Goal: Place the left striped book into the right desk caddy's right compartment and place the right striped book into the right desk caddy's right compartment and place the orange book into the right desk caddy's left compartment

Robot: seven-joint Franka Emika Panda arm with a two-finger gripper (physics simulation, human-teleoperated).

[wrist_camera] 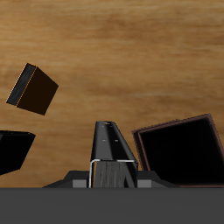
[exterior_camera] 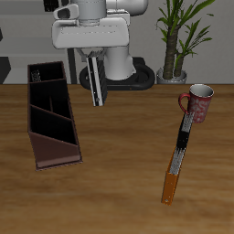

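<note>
1. Table: wooden top, carries all items.
2. Right desk caddy: long maroon tray with inner dividers, lying near one table end. Its contents cannot be made out.
3. Orange book: stands on edge near the table's front edge, well apart from the caddy and end to end with a narrow black book that reaches a red mug. Not yet moved.
4. Striped book: hangs on edge from the gripper, just beside the caddy and above the table, not over any compartment. Which of the 2 striped books it is cannot be told. The other is not seen.
5. Jaws: closed on the striped book's upper edge.

Hazards:
- The book's lower edge may catch a wall or divider.
- A release off target would put it in the wrong compartment.
- The thin cover may pivot in the pinch.
</note>
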